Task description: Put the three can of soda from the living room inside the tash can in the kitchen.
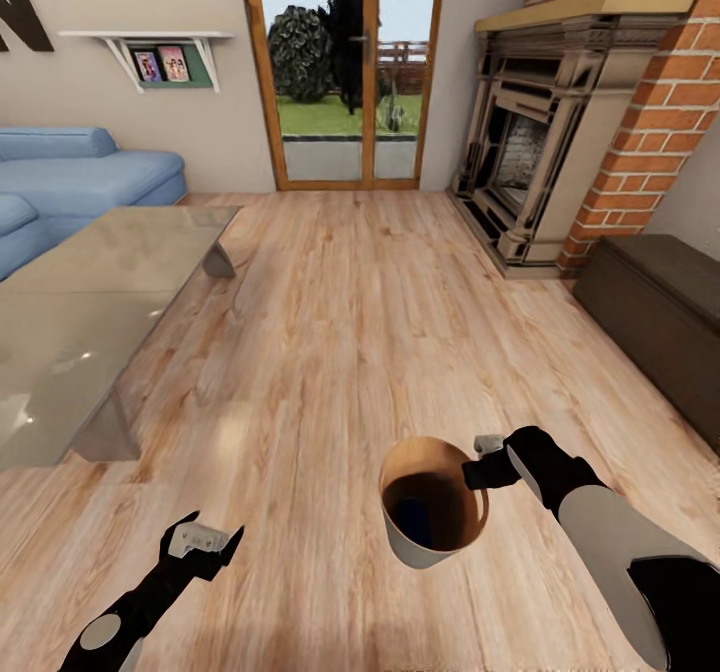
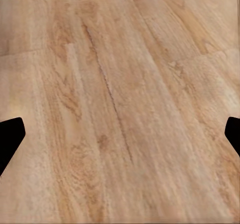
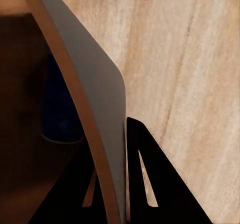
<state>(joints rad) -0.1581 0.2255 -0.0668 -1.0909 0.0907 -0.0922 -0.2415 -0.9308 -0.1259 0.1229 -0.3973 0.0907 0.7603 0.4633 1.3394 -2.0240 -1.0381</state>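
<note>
While carried through the living room, tash can (image 1: 432, 502) pinched at its rim wall by right gripper (image 1: 478, 470), fingers (image 3: 150, 179) either side. Left gripper (image 1: 205, 540) spread wide, empty, above floor (image 1: 330, 332). Step judged: bin transport; next, finding soda cans. Beyond: glass table (image 1: 90, 322), fireplace (image 1: 540, 122).

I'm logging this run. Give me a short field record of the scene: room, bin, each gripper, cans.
room: living room, with blue sofa, brick fireplace, glass table, wood floor
bin: trash can, held off the floor, tilted
right gripper: fingers clamped over the bin's rim, one inside, one outside
left gripper: open, empty, above the floor
soda cans: something dark lies inside the bin; cannot tell what
</note>
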